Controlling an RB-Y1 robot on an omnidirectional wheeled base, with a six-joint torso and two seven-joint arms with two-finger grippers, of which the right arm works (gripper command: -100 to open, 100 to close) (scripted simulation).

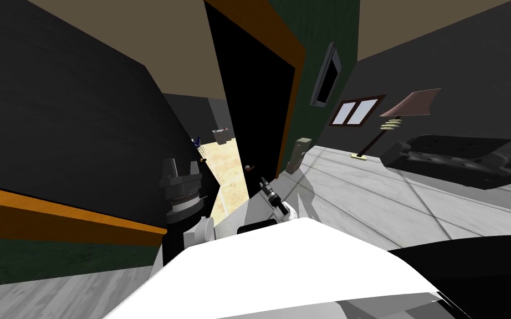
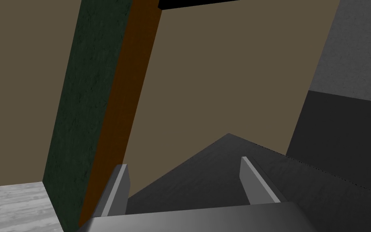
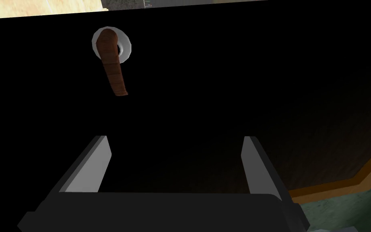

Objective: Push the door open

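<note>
Before the dark door (image 3: 221,100), seen ajar, one right gripper (image 3: 176,165) is held with fingers apart, near the door's single brown lever handle (image 3: 114,68). One left gripper (image 2: 184,181), fingers likewise apart, is noted beside the door's orange-brown frame (image 2: 120,121).

Dark sofa (image 1: 459,158), floor lamp (image 1: 393,124), perhaps a window (image 1: 354,111).

Narrow opening (image 1: 228,166) beside black door (image 1: 254,99); brown handle (image 3: 114,68) well ahead of right gripper (image 3: 176,161).
</note>
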